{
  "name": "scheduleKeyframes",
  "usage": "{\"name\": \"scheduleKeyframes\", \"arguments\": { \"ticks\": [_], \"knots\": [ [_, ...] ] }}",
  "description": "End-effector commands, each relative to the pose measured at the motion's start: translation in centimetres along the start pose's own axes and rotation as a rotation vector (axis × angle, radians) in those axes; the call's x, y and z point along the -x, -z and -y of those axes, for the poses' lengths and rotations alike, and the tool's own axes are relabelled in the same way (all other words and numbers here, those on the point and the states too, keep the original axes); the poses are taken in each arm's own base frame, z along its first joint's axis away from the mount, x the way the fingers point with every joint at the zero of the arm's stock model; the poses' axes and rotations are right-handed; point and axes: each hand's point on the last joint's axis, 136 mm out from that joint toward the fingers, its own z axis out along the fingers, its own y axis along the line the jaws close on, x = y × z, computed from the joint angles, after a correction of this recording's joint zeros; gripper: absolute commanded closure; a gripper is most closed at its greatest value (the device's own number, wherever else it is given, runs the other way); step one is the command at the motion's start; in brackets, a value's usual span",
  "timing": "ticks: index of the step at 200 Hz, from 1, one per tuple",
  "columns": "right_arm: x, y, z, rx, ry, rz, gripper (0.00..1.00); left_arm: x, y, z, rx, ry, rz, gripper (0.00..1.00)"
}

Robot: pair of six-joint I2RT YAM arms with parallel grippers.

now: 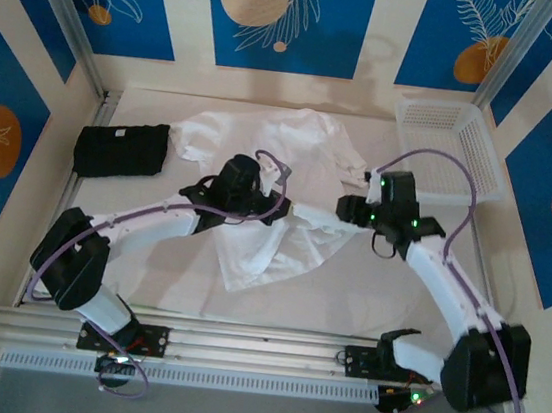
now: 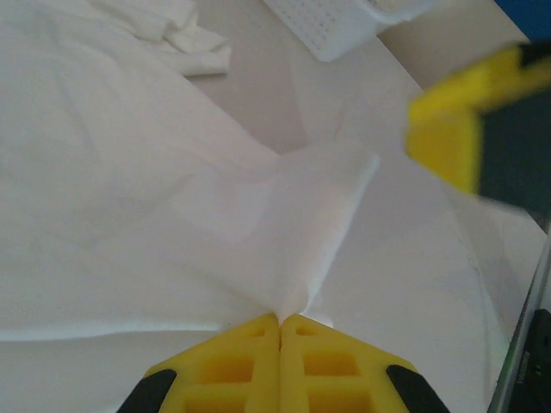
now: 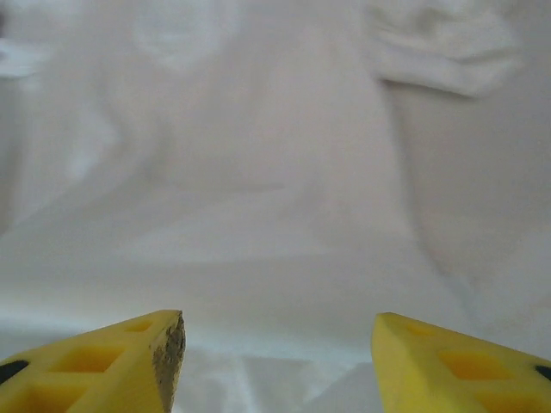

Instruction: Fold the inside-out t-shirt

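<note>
While the left end effector [image 2: 280, 320] pinches a raised peak of the inside-out t-shirt [image 1: 264, 140] between fully closed fingers, I treat this as the moment to set up the second hold properly. The shirt lies rumpled on the desk [image 1: 365, 298], spreading away ahead of that end effector and under both wrists. The right end effector [image 3: 277, 331] stands wide with nothing between its fingers. Cloth lies flat just below and ahead of it, and it sits just beside the left one, near the same ridge. The blurred yellow block up and to the right of the left end effector is probably one of the right fingers [image 2: 443, 129], though I cannot be sure.

To do this well, I judge the left pinch should be firm and low. The right should go to a hem or shoulder edge well apart from the left and take a single layer only, since thin cloth like this bunches and drags easily. Both holds should then lift evenly, so the fabric spreads rather than twists. The black garment [image 1: 120, 149], well off to the left end effector's outer side, is best left alone.
</note>
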Motion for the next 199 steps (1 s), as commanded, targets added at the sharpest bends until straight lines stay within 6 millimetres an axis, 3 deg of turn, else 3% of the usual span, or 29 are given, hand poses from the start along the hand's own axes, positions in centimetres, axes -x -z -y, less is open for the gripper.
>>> {"name": "scheduleKeyframes", "arguments": {
  "ticks": [1,33,72,94,128,171,199],
  "knots": [
    [-1.5,0.9,-6.0,0.249,0.159,0.092,0.41,2.3,2.0,1.3,-0.056,0.003,0.047,1.0],
    [-5.6,-1.6,-8.7,0.256,0.277,0.179,0.48,4.0,3.7,2.8,-0.09,-0.03,0.065,1.0],
    [-6.4,-6.5,-11.6,0.175,0.488,0.277,0.51,5.4,5.7,4.3,-0.107,-0.072,0.062,1.0],
    [-6.0,-9.5,-10.9,0.094,0.484,0.31,0.53,5.7,6.7,5.3,-0.136,-0.113,0.048,1.0],
    [-4.8,-12.3,-9.7,0.036,0.484,0.337,0.56,5.9,8.4,6.6,-0.181,-0.182,0.051,1.0],
    [-4.3,-13.3,-8.4,0.0,0.534,0.313,0.56,6.2,9.7,7.0,-0.173,-0.242,0.062,1.0],
    [-4.7,-14.3,-9.1,-0.038,0.595,0.299,0.56,7.8,9.8,9.0,-0.277,-0.19,0.116,1.0]
  ]
}}
